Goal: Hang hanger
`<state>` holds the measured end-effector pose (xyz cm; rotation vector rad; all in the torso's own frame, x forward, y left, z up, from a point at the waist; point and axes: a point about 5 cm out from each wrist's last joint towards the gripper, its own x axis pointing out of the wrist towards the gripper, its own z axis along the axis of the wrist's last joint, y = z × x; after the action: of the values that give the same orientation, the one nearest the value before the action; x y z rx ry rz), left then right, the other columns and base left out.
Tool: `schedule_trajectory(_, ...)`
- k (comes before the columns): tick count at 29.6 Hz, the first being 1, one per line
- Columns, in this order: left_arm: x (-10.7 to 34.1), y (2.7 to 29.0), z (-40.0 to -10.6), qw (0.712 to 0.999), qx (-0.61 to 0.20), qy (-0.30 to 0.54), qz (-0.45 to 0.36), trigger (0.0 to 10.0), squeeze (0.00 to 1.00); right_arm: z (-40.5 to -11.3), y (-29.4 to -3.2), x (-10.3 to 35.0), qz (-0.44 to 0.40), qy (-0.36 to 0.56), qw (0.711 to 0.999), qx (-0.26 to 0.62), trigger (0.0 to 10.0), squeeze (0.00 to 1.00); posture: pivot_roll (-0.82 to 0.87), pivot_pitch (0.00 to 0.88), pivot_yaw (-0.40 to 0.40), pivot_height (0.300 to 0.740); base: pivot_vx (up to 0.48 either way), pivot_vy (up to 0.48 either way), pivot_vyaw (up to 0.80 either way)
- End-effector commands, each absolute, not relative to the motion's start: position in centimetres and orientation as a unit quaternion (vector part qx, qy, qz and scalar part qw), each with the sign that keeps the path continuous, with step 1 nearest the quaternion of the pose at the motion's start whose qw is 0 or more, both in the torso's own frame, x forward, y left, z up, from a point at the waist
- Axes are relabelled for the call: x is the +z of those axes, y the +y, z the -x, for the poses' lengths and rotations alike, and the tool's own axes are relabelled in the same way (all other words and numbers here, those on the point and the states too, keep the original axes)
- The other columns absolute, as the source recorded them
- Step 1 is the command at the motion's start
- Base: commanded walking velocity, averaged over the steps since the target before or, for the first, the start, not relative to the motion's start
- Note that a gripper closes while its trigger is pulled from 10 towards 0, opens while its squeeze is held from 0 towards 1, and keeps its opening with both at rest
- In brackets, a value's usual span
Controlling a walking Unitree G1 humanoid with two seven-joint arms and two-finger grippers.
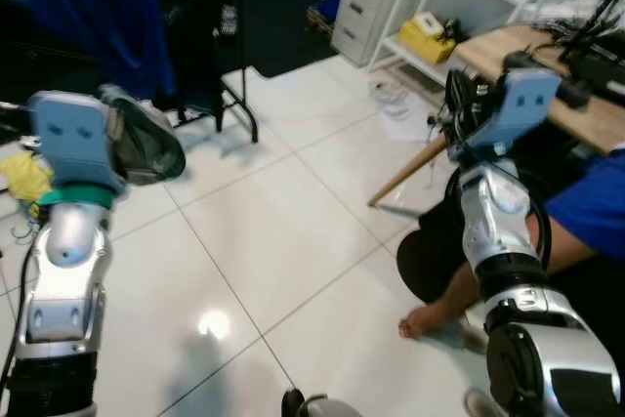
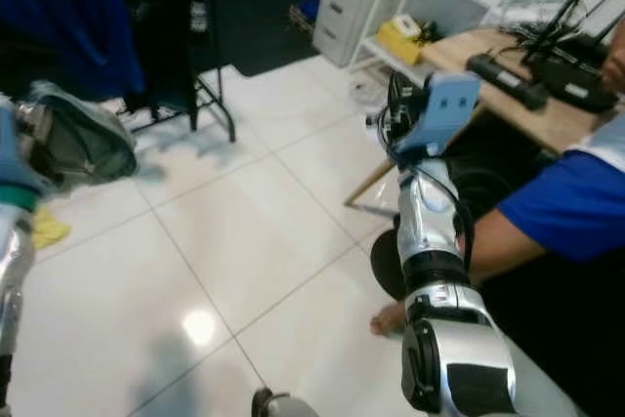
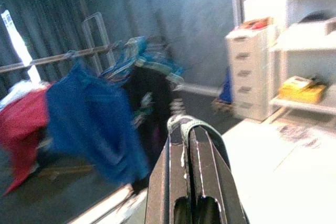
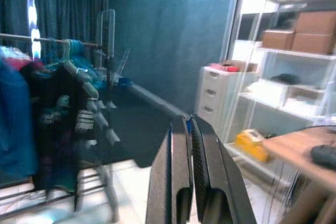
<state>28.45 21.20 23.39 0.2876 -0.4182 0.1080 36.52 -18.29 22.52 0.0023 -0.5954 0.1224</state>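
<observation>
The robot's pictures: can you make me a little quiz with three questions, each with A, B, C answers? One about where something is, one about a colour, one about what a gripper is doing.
1. Where does the yellow box sit?
A. on a low white shelf
B. on the wooden table
C. on the clothes rail

2. What colour is the big garment hanging next to the red one?
A. yellow
B. blue
C. white

3. How are the left gripper fingers?
A. wide open
B. hidden
C. shut on a piece of cloth

Answers: 1 A, it rests on the shelf unit's bottom board. 2 B, it is clearly blue. 3 C, the grey-green cloth pokes out between closed fingers.
</observation>
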Motion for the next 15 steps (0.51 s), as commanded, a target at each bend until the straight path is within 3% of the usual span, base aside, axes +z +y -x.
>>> schedule_trajectory(1,23.4,20.8,-28.1,0.967,0.049,-0.206,-0.140,10.0,0.00,-36.1,-17.9,23.8,0.012,-0.323,0.944,0.065,10.0,0.00,0.17,0.000,-0.073,0.740,0.000,0.000,-0.77)
schedule_trajectory(15,24.5,19.4,-28.9,0.970,0.042,-0.215,-0.103,10.0,0.00,-35.8,-17.9,25.5,0.003,-0.348,0.936,0.050,10.0,0.00,0.17,0.000,-0.071,0.740,0.000,0.000,-0.77)
